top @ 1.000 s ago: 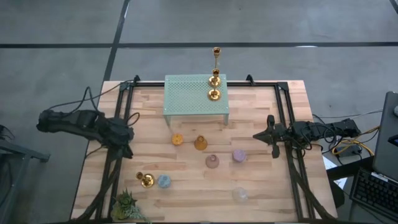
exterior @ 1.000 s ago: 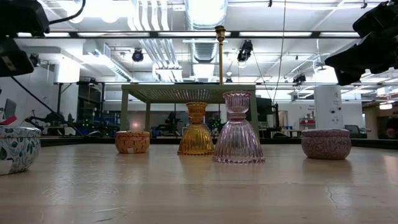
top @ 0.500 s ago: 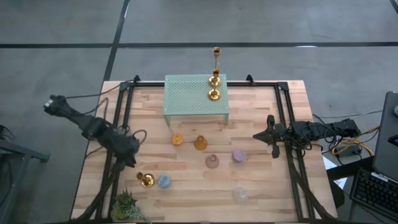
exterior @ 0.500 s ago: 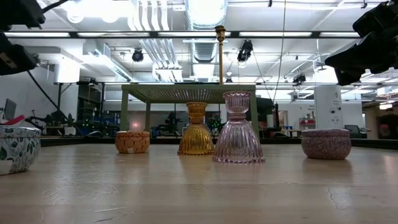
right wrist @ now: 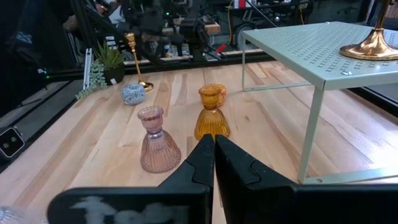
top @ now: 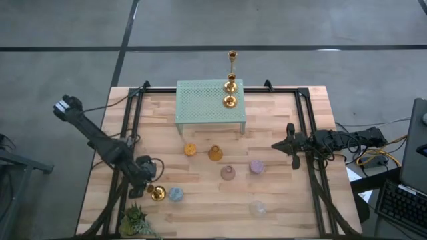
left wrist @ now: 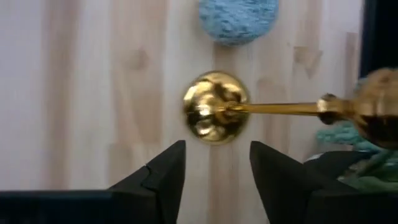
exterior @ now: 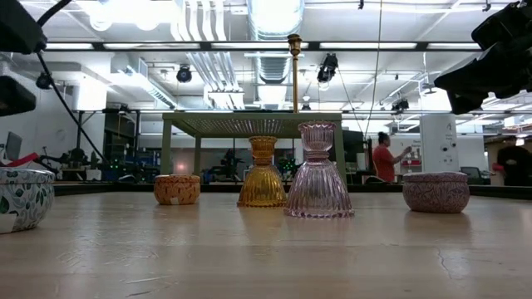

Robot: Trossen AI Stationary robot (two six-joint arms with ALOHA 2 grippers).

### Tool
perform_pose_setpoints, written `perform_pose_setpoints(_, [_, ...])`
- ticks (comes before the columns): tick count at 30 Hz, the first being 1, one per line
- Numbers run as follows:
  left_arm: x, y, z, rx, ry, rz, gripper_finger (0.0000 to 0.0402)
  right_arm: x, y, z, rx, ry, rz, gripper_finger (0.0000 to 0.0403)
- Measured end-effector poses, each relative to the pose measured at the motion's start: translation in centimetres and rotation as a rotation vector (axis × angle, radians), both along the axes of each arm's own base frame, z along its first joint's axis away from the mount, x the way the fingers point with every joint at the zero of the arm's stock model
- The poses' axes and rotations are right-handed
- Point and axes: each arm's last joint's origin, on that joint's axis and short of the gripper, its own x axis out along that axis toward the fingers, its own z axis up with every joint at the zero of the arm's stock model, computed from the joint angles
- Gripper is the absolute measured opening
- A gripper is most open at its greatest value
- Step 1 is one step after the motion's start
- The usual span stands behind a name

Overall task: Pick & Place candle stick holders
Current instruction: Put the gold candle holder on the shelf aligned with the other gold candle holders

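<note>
A gold candlestick (top: 157, 193) stands upright on its round base (left wrist: 214, 116) at the table's near left, next to a squat blue holder (top: 175, 194). My left gripper (left wrist: 214, 169) is open just above and to the left of the candlestick (top: 145, 180), touching nothing. Orange (top: 190, 149), amber (top: 215, 153), pink (top: 228, 173), purple (top: 256, 167) and clear (top: 257, 209) holders stand mid-table. Two gold candlesticks (top: 229, 101) stand on the mint-green stand (top: 203, 103). My right gripper (top: 291, 148) is shut and empty at the right side.
A spiky green plant (top: 137, 220) stands at the near left corner, close to the gold candlestick. The stand takes up the far middle of the table. Black frame rails (top: 127, 133) run along both sides. People show in the room behind (exterior: 384, 158).
My left arm has reached out toward the table's near edge and gone down toward the gold candlestick at the near left. My right arm has kept still. No holder has moved.
</note>
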Motion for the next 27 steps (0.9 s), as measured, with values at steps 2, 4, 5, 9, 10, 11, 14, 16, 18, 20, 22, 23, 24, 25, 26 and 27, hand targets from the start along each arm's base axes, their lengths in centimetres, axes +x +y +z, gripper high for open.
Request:
perform_pose_setpoints(2, [0.2,-0.4,-0.9,-0.03,0.036,-0.013,0.0196,0.0,0.0,0.0,0.0,0.0,0.0,0.0008])
perform_pose_setpoints(4, [0.6,-0.8,-1.4,-0.063,0.032,-0.018,0.0199,0.0,0.0,0.0,0.0,0.0,0.0,0.0008])
perform_pose_setpoints(5, [0.8,-1.1,-1.6,-0.085,0.02,-0.028,0.0199,0.0,0.0,0.0,0.0,0.0,0.0,0.0008])
perform_pose_setpoints(9, [0.8,-1.5,-2.8,-0.111,0.014,-0.066,0.0197,0.0,0.0,0.0,0.0,0.0,0.0,0.0008])
perform_pose_setpoints(10, [0.8,-1.5,-2.8,-0.11,0.011,-0.066,0.0197,0.0,0.0,0.0,0.0,0.0,0.0,0.0008])
perform_pose_setpoints(11, [0.8,-1.5,-2.9,-0.107,0.008,-0.063,0.0197,0.0,0.0,0.0,0.0,0.0,0.0,0.0008])
perform_pose_setpoints(14, [0.8,-1.3,-3.1,-0.087,0.007,-0.055,0.0197,0.0,0.0,0.0,0.0,0.0,0.0,0.0008])
perform_pose_setpoints(16, [0.8,-1.3,-3.0,-0.08,-0.018,-0.053,0.0197,0.0,0.0,0.0,0.0,-0.001,0.0,0.0008])
perform_pose_setpoints(18, [0.8,-1.2,-2.9,-0.073,-0.03,-0.058,0.0197,0.0,0.0,0.0,0.0,0.0,0.0,0.0008])
perform_pose_setpoints(20, [0.8,-1.1,-2.8,-0.058,-0.055,-0.05,0.0197,0.0,0.0,0.0,0.0,0.0,0.0,0.0008])
perform_pose_setpoints(22, [0.7,-1.1,-2.6,-0.048,-0.085,-0.053,0.0197,0.0,0.0,0.0,0.0,-0.001,0.0,0.0008])
perform_pose_setpoints(23, [0.7,-1.2,-2.5,-0.047,-0.101,-0.058,0.0197,0.0,0.0,0.0,0.0,0.0,0.0,0.0008])
perform_pose_setpoints(24, [0.8,-1.2,-2.4,-0.048,-0.121,-0.06,0.0197,0.0,0.0,0.0,0.0,-0.001,0.0,0.0008])
perform_pose_setpoints(25, [0.8,-1.3,-2.2,-0.052,-0.142,-0.064,0.0197,0.0,0.0,0.0,0.0,0.0,0.0,0.0008])
perform_pose_setpoints(26, [0.8,-1.4,-2.1,-0.061,-0.156,-0.068,0.0197,0.0,0.0,0.0,0.0,0.0,0.0,0.0008])
perform_pose_setpoints(27, [0.8,-1.4,-2.0,-0.069,-0.168,-0.071,0.0197,0.0,0.0,0.0,0.0,-0.001,0.0,0.0008])
